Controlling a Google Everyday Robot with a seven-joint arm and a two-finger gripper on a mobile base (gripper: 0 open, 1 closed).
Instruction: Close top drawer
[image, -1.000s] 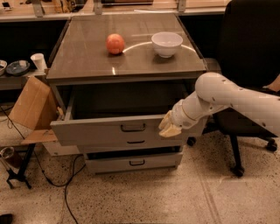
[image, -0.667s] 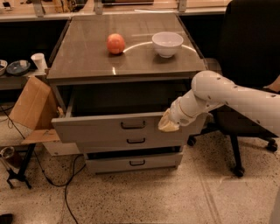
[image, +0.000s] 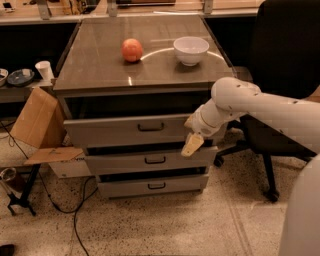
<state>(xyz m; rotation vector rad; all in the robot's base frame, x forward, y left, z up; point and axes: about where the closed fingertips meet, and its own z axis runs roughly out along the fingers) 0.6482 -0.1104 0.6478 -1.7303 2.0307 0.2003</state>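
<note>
Closing push in hand: the gripper (image: 192, 144), wide open, sits against the right-hand end of the top drawer (image: 130, 131), which juts partly out; next, press straight inward until flush.

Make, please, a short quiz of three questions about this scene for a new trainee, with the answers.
1. True or false: the top drawer is fully shut.
2. What lies on the cabinet top near the white bowl? A) a book B) an orange-red round fruit C) a spoon
3. Fill in: in the camera view, the gripper is at the ___ end of the top drawer's front.
Key: 1 false, it stands partly out; 2 B; 3 right.
</note>
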